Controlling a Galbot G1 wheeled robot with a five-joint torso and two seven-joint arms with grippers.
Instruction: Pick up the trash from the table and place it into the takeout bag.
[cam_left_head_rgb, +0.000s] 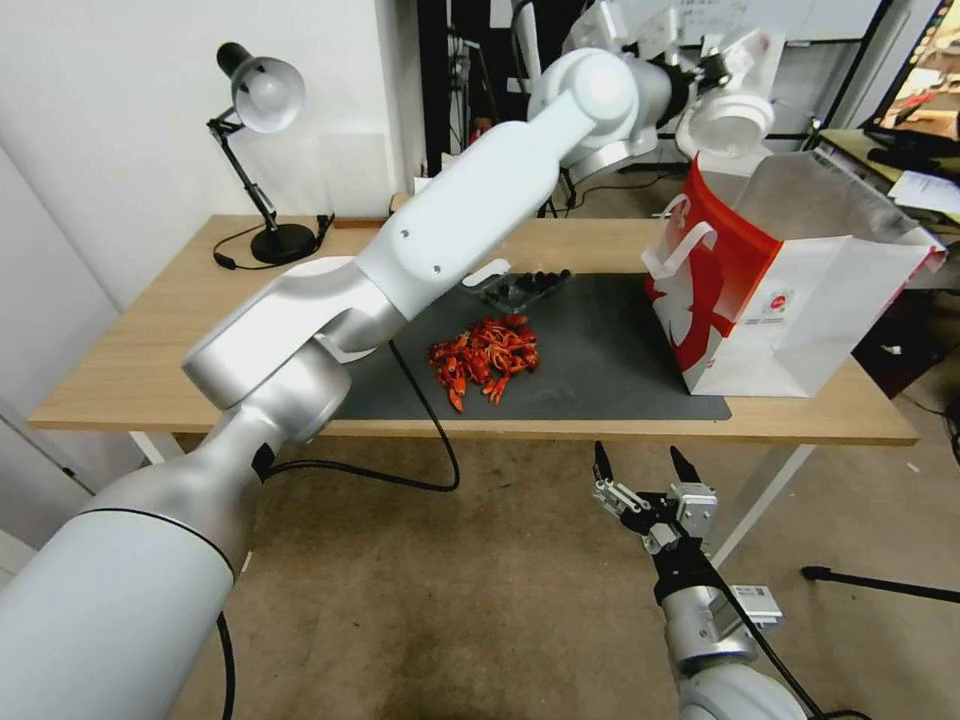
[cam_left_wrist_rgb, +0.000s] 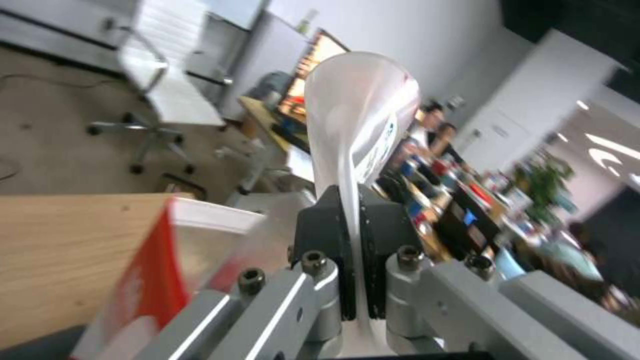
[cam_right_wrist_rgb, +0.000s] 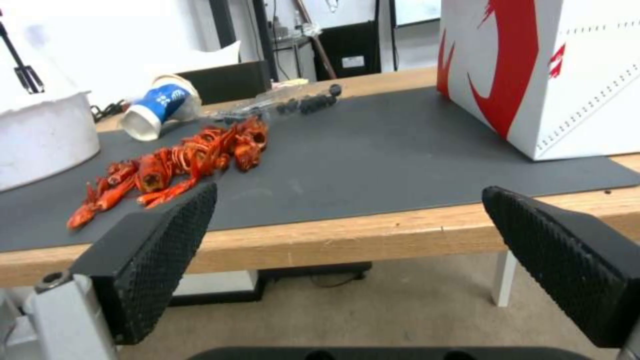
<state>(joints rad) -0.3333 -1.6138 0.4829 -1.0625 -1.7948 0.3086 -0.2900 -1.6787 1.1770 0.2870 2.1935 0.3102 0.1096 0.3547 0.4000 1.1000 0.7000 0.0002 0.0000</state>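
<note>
Left pincer (cam_left_wrist_rgb: 357, 260), pinched white cup (cam_left_wrist_rgb: 357, 125)

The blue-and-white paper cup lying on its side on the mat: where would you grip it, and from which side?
I would take the blue-and-white paper cup across its blue body, coming down from above. It lies tipped over on the mat, so the round wall is exposed, while the rim would likely crush. The open right gripper hangs in front of the table edge, free to reach it.
</note>
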